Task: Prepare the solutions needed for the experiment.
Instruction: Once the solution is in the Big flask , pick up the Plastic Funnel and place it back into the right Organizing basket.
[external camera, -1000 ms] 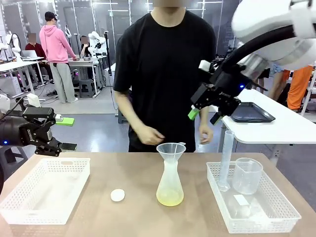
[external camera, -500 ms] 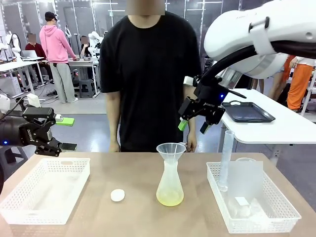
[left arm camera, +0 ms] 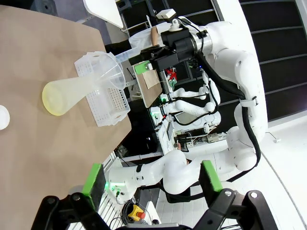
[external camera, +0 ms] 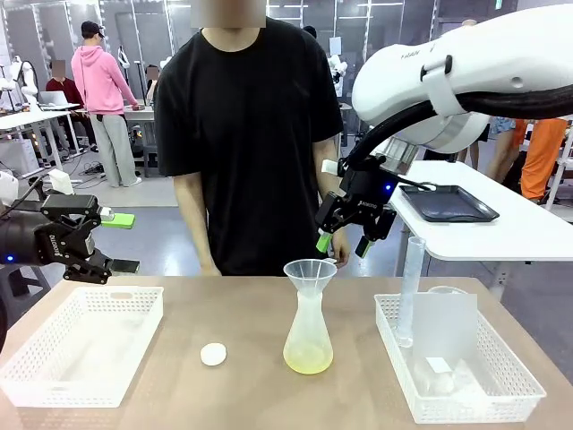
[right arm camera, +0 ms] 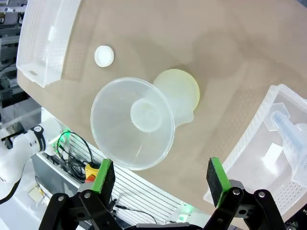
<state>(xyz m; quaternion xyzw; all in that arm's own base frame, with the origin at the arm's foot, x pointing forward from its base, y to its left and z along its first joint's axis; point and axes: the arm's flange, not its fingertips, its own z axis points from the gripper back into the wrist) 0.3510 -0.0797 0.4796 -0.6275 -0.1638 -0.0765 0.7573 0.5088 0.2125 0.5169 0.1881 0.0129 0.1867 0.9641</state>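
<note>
From the front, the left claw hangs released and empty near the table's far left corner, beside a white basket. The right claw, also released and empty, hovers above a funnel seated in a flask at the table's middle. The pale yellow solution lies in the flask's bottom. A white disc sits to its left, and a second basket lies along the right edge. The left wrist camera shows the flask far off beyond wide-apart green pads. The right wrist camera looks down into the funnel between spread pads, with the solution showing beside the funnel's rim.
</note>
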